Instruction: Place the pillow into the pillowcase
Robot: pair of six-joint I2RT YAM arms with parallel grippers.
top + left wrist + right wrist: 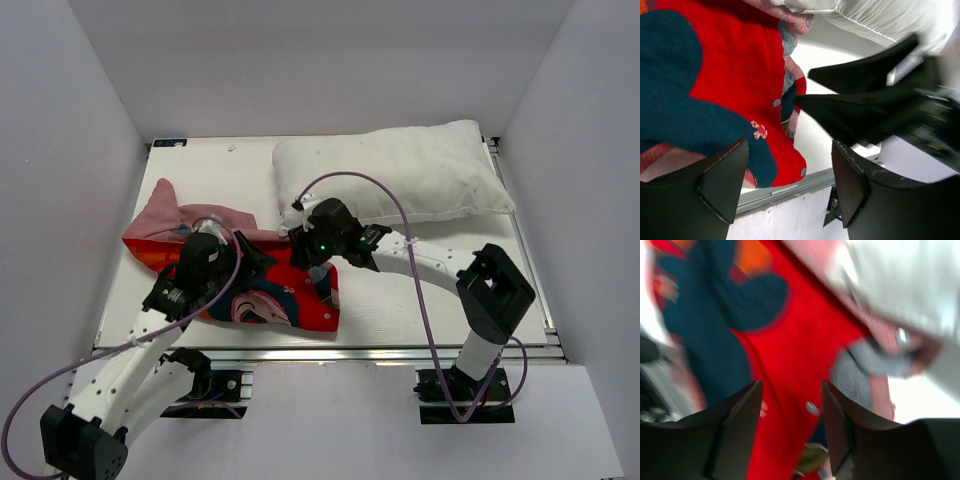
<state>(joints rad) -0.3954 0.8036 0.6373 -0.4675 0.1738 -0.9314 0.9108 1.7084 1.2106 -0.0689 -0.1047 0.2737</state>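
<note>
The left gripper point(790, 146) hangs spread and empty over the pillowcase point(285, 290), which lies crumpled at the near left of the surface point(420, 310). The right gripper point(791, 385), jaws parted and grasping nothing, is over the case's right end. The pillow point(400, 175) lies just beyond it, its long axis along the far edge, nearer the right arm.

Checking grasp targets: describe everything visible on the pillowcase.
The pillowcase is limp red fabric printed with navy hair shapes and orange, with pink lining turned out at its far-left end and snap buttons along one edge. It lies crumpled on the table left of centre, its far edge touching the pillow.
</note>
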